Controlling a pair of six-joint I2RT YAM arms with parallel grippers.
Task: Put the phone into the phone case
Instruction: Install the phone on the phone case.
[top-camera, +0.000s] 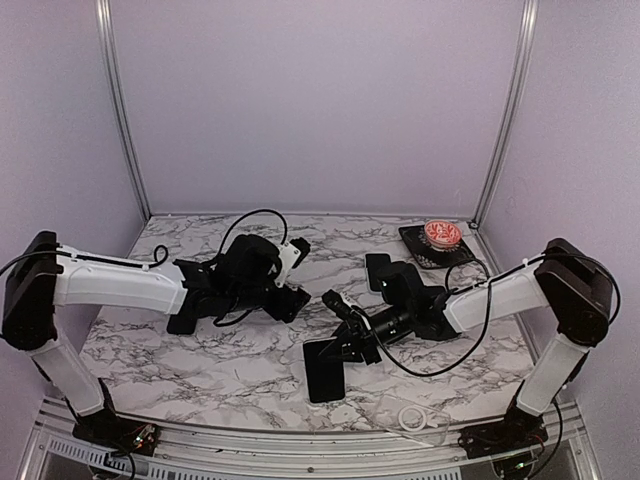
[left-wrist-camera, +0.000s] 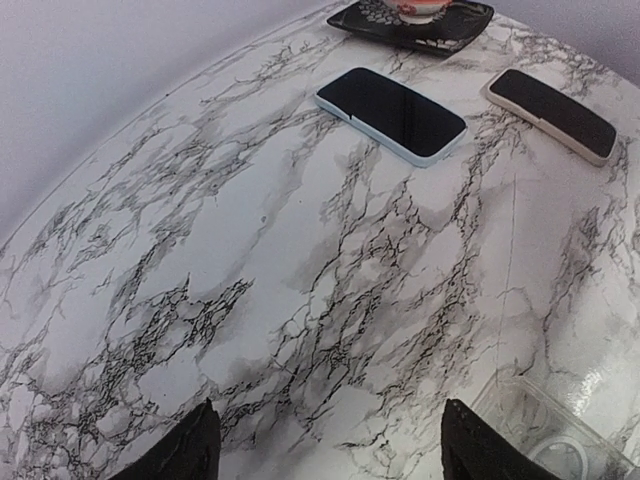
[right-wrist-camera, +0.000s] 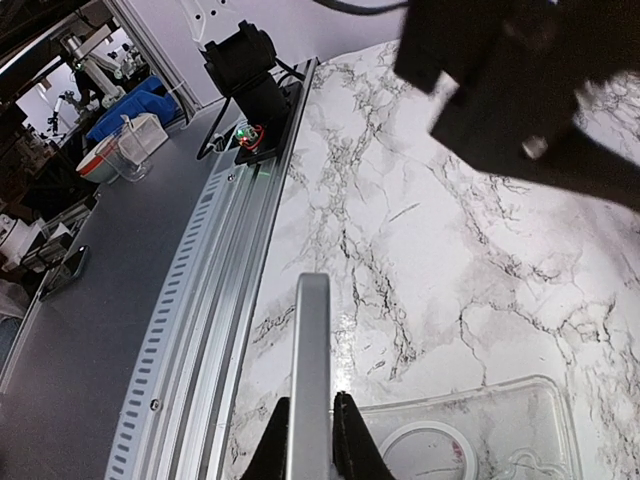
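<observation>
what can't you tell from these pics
Face of the phone: right wrist view shows it edge-on in the right gripper.
Rest of the clear case: cut off by the bottom edge in both wrist views.
Red-and-white item on the black tray: too small from above, cropped by the top edge in left wrist view.

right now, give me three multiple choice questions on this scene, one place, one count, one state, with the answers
1. Where is the clear phone case? A on the dark tray; B flat on the marble table; C leaning on the back wall.
2. How many phones lie flat in the left wrist view? A one; B four; C two.
3. What is the right gripper doing? A pinching the held phone on edge; B hanging open; C pinching the case.
Answers: 1 B, it lies flat on the marble. 2 C, a blue-rimmed phone and a beige-rimmed phone. 3 A, its fingers close on the phone's edge.
</observation>
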